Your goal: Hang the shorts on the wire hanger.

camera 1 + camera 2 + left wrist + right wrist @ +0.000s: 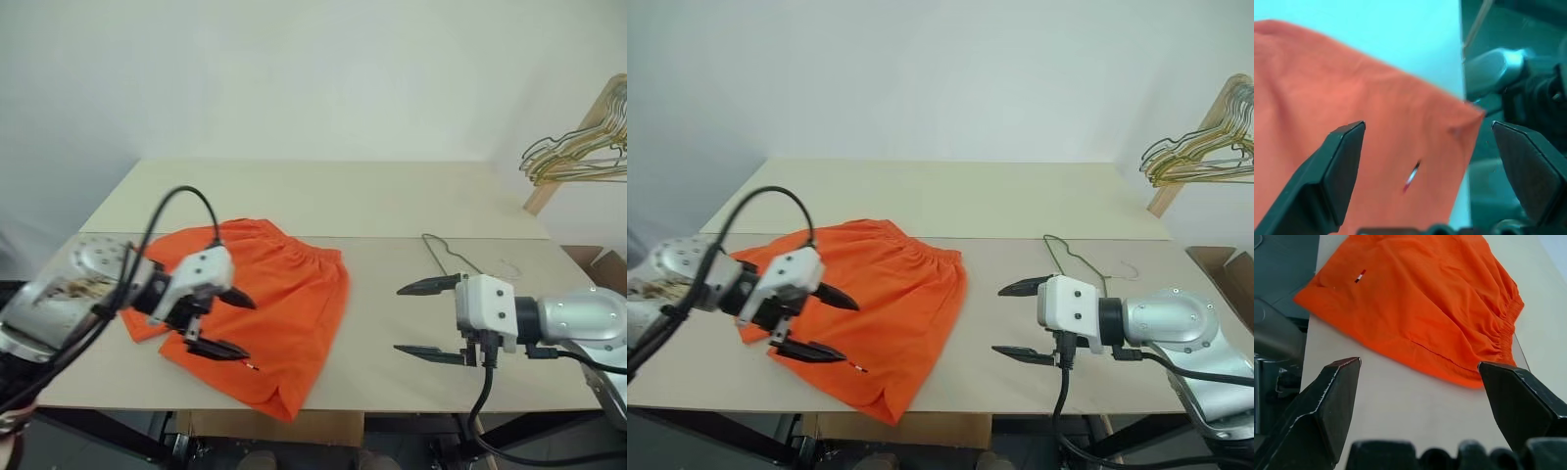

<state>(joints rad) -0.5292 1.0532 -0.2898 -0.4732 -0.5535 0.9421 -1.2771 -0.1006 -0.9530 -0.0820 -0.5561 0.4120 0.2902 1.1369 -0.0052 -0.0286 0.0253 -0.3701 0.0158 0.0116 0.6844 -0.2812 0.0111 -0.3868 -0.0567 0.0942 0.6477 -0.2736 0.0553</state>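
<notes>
The orange shorts (289, 289) lie flat on the left half of the table (323, 201), with the gathered waistband toward the middle. A small tag mark (1411, 177) sits near one leg hem by the front edge. My left gripper (247, 328) hovers just above that front leg, open, with nothing between its fingers. The thin grey wire hanger (446, 257) lies on the table to the right of the shorts. My right gripper (399, 319) stands open in front of the hanger, pointing toward the shorts and apart from both.
A bunch of yellowish-green hangers (578, 157) hangs on a wooden rack at the far right. A brown box edge (602, 264) shows beside the table's right end. The shorts' lower leg hem (279, 406) reaches close to the table's front edge.
</notes>
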